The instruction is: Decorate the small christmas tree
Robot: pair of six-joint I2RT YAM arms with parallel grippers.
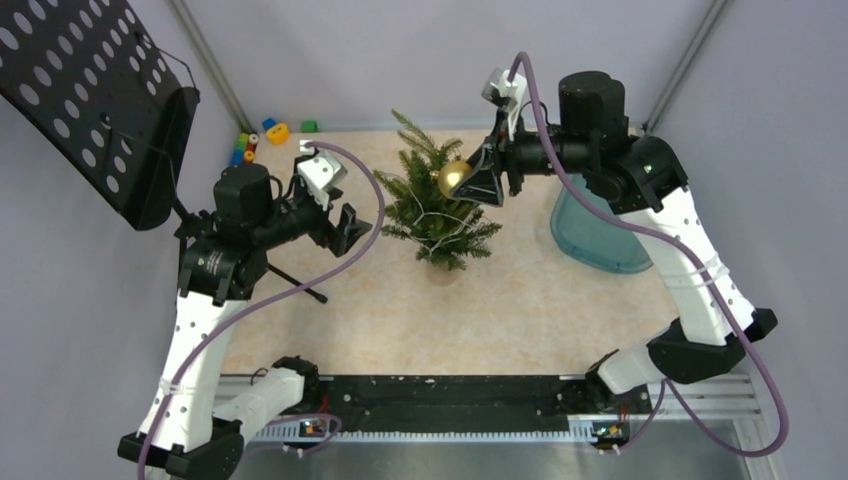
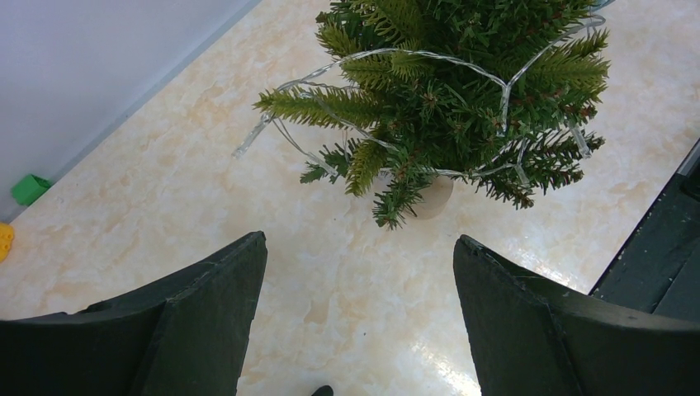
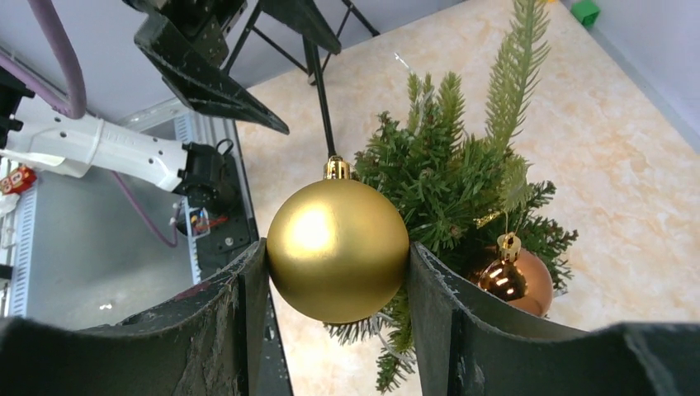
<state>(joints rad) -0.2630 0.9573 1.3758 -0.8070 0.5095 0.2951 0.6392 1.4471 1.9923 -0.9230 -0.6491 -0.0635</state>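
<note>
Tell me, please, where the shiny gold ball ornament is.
In the top view, the gold ball ornament sits clamped in the right tool, upper right of the small green fir tree.

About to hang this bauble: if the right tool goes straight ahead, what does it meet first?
Probably the upper branches of the small christmas tree, just beyond the gold bauble that the right tool grips; depth is unclear.

The small christmas tree (image 1: 437,215) at the middle of the bench (image 1: 560,310)
To its left, the left gripper (image 1: 352,228); at its right, the right gripper (image 1: 468,182) around a ball (image 3: 337,250).
</note>
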